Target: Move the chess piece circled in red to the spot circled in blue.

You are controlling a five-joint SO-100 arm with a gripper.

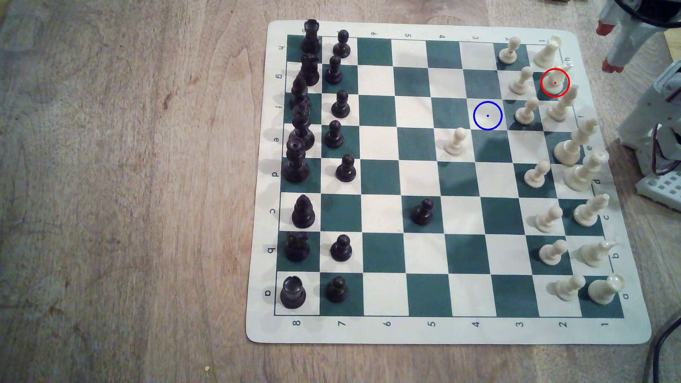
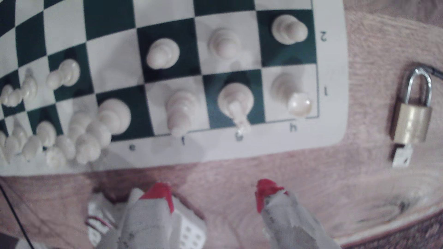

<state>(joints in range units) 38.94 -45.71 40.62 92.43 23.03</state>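
Hovering over bare surface beside the board, I am holding my pincer spread, gripping nothing. The knight is standing on its red-ringed square, right of the blue-ringed square in the exterior view.

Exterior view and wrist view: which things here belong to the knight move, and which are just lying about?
Part of the job:
- red-circled cream knight
- blue-circled cream square
- gripper, open, off the board over the table

Lying about:
- brass padlock on the table beside the board
- cream pawn and black pawn, advanced but not involved
- the other cream and black pieces
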